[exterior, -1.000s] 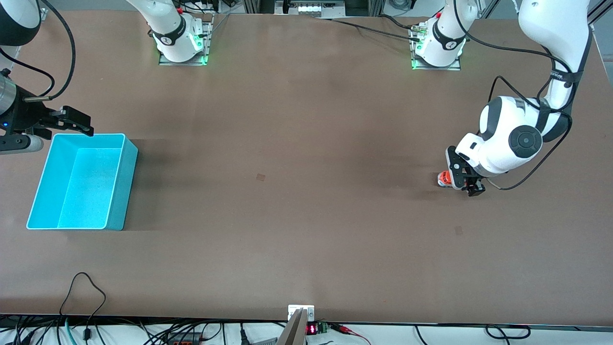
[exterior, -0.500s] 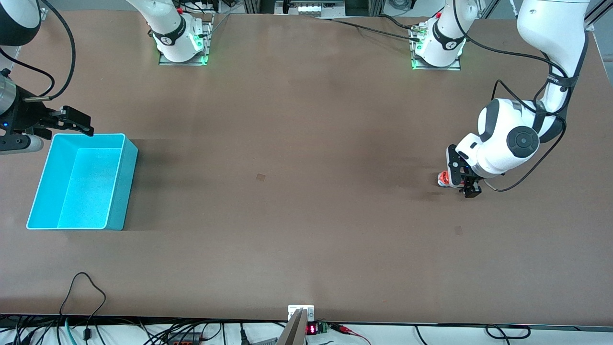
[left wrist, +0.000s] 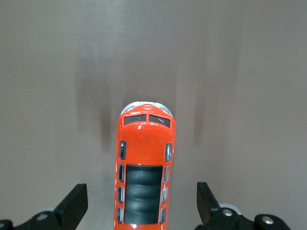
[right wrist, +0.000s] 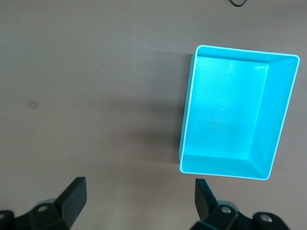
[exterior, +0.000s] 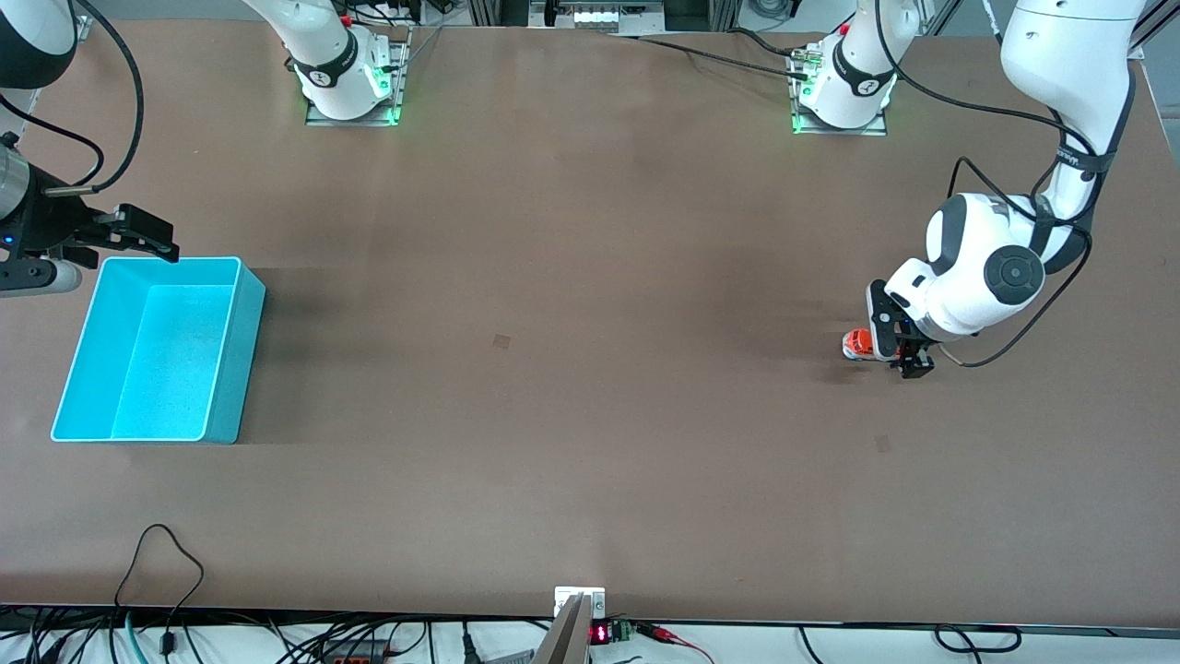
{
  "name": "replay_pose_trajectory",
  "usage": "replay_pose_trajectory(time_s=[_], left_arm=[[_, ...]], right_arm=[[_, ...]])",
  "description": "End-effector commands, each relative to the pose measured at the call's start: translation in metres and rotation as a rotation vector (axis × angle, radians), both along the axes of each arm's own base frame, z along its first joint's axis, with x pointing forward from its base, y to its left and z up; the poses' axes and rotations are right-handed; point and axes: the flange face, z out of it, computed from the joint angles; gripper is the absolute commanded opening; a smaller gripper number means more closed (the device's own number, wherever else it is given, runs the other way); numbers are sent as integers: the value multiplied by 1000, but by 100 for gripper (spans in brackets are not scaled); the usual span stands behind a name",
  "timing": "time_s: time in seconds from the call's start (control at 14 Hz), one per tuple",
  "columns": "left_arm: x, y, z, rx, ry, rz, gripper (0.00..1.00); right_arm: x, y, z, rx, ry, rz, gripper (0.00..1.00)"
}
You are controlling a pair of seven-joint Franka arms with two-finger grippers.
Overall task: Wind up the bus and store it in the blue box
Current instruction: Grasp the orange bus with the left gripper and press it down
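The orange bus (exterior: 857,344) with a dark roof panel stands on the table toward the left arm's end; the left wrist view shows it from above (left wrist: 144,167). My left gripper (exterior: 898,351) is open, low over the bus, its fingers (left wrist: 74,203) wide apart on either side of the bus and clear of it. The blue box (exterior: 157,350) is an open cyan bin, empty, at the right arm's end; it also shows in the right wrist view (right wrist: 237,110). My right gripper (exterior: 138,232) is open and empty, held above the table beside the box's edge.
Both arm bases (exterior: 350,78) stand along the table edge farthest from the front camera. Cables (exterior: 166,563) lie at the edge nearest the camera. A small dark mark (exterior: 501,340) is on the brown tabletop.
The left arm's wrist shifted slightly over the bus. The bus, the box and the right arm have not moved.
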Motion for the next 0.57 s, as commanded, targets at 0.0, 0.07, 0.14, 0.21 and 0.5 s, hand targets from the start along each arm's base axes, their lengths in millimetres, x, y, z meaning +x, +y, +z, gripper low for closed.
replay_pose_trajectory(time_s=[0.0, 0.07, 0.14, 0.21, 0.5], left_arm=[[-4, 3, -3, -2, -33, -20, 100], [-4, 3, -3, -2, -33, -20, 100], [-4, 3, -3, -3, -41, -21, 100], [-7, 4, -7, -4, -42, -20, 100], [-21, 8, -22, -12, -62, -13, 100]], right_arm=[[-1, -1, 2, 11, 3, 8, 100], [-1, -1, 2, 11, 3, 8, 100], [-1, -1, 2, 11, 3, 8, 100], [-1, -1, 2, 11, 3, 8, 100], [-1, 1, 3, 11, 2, 13, 100]])
